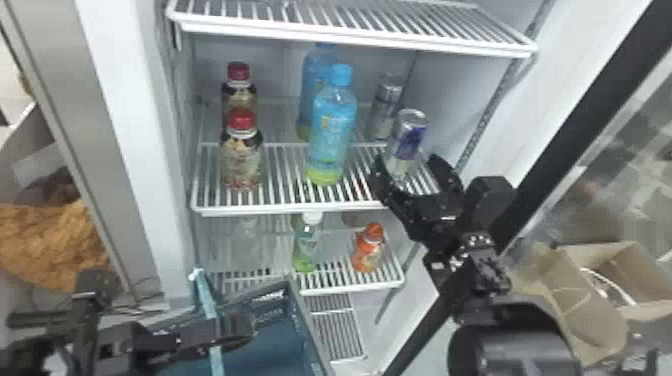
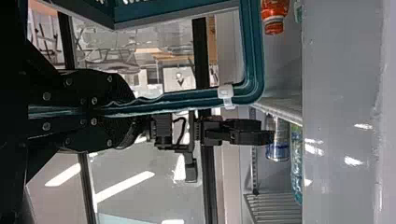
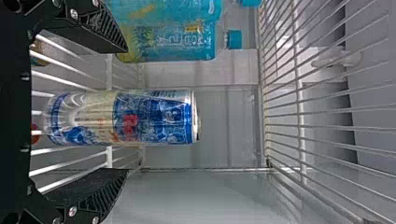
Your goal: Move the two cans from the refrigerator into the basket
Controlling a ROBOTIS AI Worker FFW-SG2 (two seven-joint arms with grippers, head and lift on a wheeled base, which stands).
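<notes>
Left gripper (image 1: 245, 327): fingers together on the rim of the basket (image 2: 187, 100); the basket is at the near side of the refrigerator, below the middle shelf (image 1: 280, 211), its top open. Right gripper (image 1: 406, 161): fingers apart, one on each side of the front can (image 1: 411, 140); the right wrist view shows a gap between each finger and the can wall. The front can stands upright on the middle shelf, near its right side; open room lies between the can and the refrigerator's right wall (image 1: 457, 95), and above the can top up to the upper shelf (image 1: 350, 37). The front blue bottle (image 1: 332, 130) stands to the left, apart from the front can; the rear can (image 1: 385, 107) stands upright farther back and slightly left, on the same shelf, clear of both fingers.
</notes>
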